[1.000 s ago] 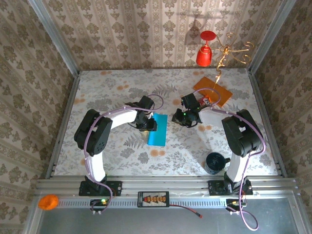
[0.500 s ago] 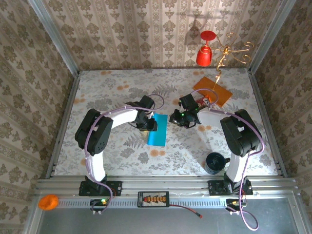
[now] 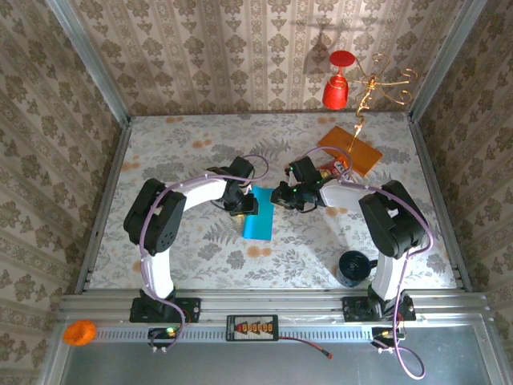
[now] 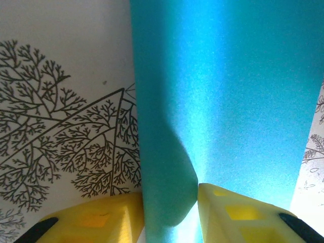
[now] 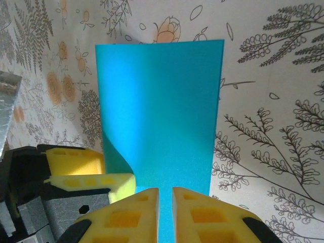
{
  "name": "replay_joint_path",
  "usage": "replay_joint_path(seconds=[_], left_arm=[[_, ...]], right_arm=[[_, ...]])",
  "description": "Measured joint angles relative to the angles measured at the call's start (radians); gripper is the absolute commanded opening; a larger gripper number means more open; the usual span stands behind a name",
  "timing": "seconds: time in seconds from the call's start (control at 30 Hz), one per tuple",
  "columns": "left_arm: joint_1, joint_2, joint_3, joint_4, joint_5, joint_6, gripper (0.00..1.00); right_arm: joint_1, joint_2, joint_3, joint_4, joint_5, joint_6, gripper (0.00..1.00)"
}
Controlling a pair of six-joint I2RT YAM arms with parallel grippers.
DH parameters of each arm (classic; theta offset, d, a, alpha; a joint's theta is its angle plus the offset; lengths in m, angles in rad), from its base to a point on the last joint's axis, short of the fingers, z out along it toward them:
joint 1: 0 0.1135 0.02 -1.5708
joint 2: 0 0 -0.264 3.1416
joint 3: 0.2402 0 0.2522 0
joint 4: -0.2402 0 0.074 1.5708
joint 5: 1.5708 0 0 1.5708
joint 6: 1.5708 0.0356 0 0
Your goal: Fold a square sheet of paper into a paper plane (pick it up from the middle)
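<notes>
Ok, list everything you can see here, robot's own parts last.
square sheet of paper: one, teal, table centre
card: one, orange, table's far right
packet: one, red-and-yellow, beside the card, partly hidden
goblet: one, red, by back wall
wire ornament: one, gold, right of goblet
cup: one, black, table's near right
round object: one, orange, near-left rail
left gripper: one, yellow fingers, open around the sheet's raised edge
right gripper: one, yellow fingers, nearly closed at sheet's right edge

Plain teal-blue square sheet of paper [image 3: 260, 218], white tabletop [image 3: 184, 152] with grey fern and orange flower print, orange card [image 3: 349, 150], red glass [image 3: 337, 90]
</notes>
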Motion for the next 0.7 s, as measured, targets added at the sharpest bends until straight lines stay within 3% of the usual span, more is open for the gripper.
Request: replay_joint_path(seconds=[0.7], left_arm=[[0.005,0.006,0.005,-0.007,0.011,0.000,0.37]], right_arm=[[0.046,0.079,0.007,0.002,-0.034,-0.007,0.10]])
